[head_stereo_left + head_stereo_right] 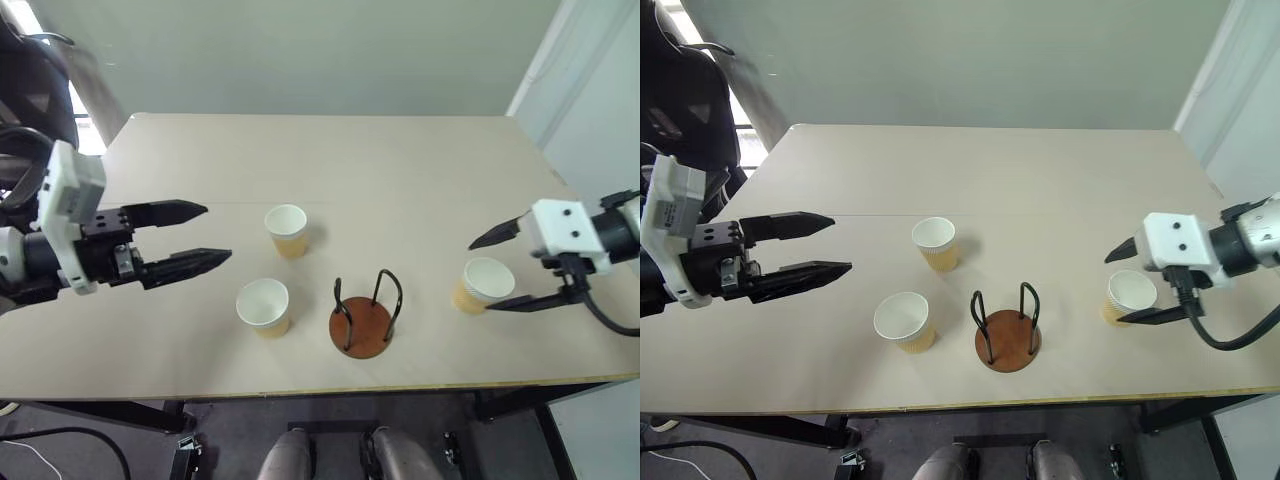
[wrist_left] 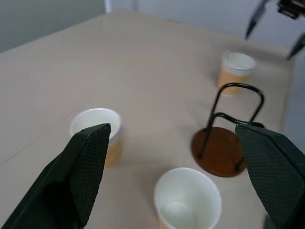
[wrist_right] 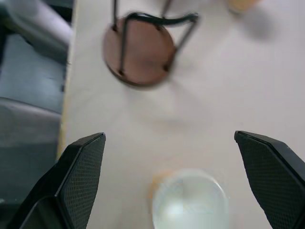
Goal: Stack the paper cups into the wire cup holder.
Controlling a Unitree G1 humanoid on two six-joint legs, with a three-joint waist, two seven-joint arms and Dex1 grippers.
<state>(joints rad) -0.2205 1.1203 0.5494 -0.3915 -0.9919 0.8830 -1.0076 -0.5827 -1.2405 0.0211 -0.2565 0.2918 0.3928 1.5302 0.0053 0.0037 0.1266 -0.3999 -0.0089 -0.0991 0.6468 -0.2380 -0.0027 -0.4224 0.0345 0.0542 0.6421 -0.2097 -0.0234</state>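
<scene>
Right claw hangs spread wide over the table's right side, w/ one paper cup standing upright between and below its two fingers, not gripped; in the right wrist view that cup sits centred between the fingertips, apart from both. Left claw is also wide, holding nothing, hovering over the table's left part & pointing toward the middle. From its tips, the far cup is at approx 3 o'clock, just beyond the fingertips; the near cup at approx 5 o'clock, close by.

Wire cup holder stands upright near the front edge, nothing inside its loops. From the holder: near cup at 9 o'clock, far cup at 11 o'clock, right-hand cup at 3 o'clock. All three cups upright, mouths up, apart from each other & from the holder.

Room to move: the back half of the table is bare; the right cup sits not far from the right edge, the holder close to the front edge.

Surface is plain pale beige. A grey-green wall runs behind the table.
</scene>
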